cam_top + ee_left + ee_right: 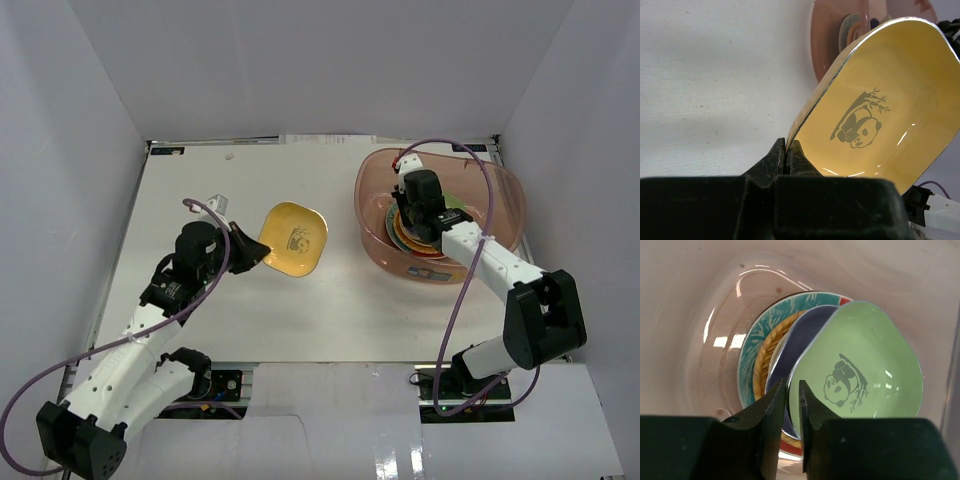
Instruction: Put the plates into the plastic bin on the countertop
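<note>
My left gripper (252, 251) is shut on the rim of a yellow rounded-square plate (295, 238) with a panda print and holds it tilted above the countertop (330, 310). In the left wrist view the jaws (786, 142) pinch the yellow plate's (880, 100) edge. My right gripper (420, 220) is inside the plastic bin (505, 200). In the right wrist view its jaws (792, 382) stand slightly apart around the rim of a green plate (860, 370). The green plate leans on a stack of lavender (800, 335), woven orange (765, 355), teal (752, 345) and red (790, 446) plates.
White walls close in the countertop on three sides. A small white block is fixed on the left gripper. The bin (827, 40) shows beyond the yellow plate in the left wrist view. Purple cables loop from both arms.
</note>
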Available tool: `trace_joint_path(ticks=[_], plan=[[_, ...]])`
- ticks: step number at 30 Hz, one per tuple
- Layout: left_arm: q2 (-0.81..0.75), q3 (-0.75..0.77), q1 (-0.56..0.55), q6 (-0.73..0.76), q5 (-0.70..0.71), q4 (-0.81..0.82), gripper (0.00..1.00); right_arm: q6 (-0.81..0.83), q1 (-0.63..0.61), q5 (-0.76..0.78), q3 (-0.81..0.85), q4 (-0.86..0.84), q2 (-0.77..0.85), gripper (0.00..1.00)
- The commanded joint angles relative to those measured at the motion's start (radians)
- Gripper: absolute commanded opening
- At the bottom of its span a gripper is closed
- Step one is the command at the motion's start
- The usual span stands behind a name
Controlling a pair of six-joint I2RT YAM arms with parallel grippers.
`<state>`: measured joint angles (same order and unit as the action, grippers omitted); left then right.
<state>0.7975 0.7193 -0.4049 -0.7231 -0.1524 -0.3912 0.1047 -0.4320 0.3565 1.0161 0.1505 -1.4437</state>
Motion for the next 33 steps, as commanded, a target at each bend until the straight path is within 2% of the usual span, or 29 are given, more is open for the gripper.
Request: trace_joint_path(ticks=[1, 4, 6, 7, 11, 15, 17, 18, 19, 21, 28, 33], plan=[[0.032, 0.074, -0.077, -0.013, 0.068, 0.064, 0.00, -0.023, -0.002, -0.010, 0.016, -0.042, -0.004, 0.34], [0.080, 0.114, -0.147, -0.015, 0.118, 0.074, 0.00, -0.046, -0.001, -0.039, 0.021, -0.042, 0.038, 0.57], [0.104, 0.135, -0.196, -0.010, 0.137, 0.081, 0.00, -0.079, 0.001, -0.065, 0.027, -0.037, 0.089, 0.62], [0.133, 0.162, -0.210, -0.009, 0.192, 0.081, 0.00, -0.091, 0.001, -0.064, 0.041, -0.029, 0.109, 0.63], [0.251, 0.252, -0.302, 0.010, 0.255, 0.094, 0.00, -0.173, 0.004, -0.031, 0.085, 0.030, 0.244, 0.64], [0.429, 0.389, -0.396, 0.056, 0.323, 0.092, 0.00, -0.221, 0.012, -0.007, 0.121, 0.052, 0.385, 0.57], [0.539, 0.486, -0.434, 0.068, 0.353, 0.094, 0.00, -0.260, 0.013, -0.027, 0.134, 0.050, 0.483, 0.42], [0.577, 0.520, -0.443, 0.079, 0.359, 0.094, 0.00, -0.285, 0.015, -0.028, 0.137, 0.050, 0.511, 0.25], [0.612, 0.555, -0.451, 0.083, 0.363, 0.094, 0.00, -0.296, 0.015, -0.036, 0.139, 0.050, 0.540, 0.16], [0.720, 0.662, -0.465, 0.088, 0.369, 0.086, 0.00, -0.312, 0.015, -0.050, 0.147, 0.050, 0.604, 0.08], [1.052, 0.998, -0.509, 0.062, 0.427, 0.051, 0.00, -0.368, 0.013, -0.198, 0.096, 0.055, 0.692, 0.08], [1.250, 1.209, -0.520, -0.013, 0.496, -0.020, 0.00, -0.392, 0.013, -0.215, 0.033, 0.067, 0.733, 0.10]])
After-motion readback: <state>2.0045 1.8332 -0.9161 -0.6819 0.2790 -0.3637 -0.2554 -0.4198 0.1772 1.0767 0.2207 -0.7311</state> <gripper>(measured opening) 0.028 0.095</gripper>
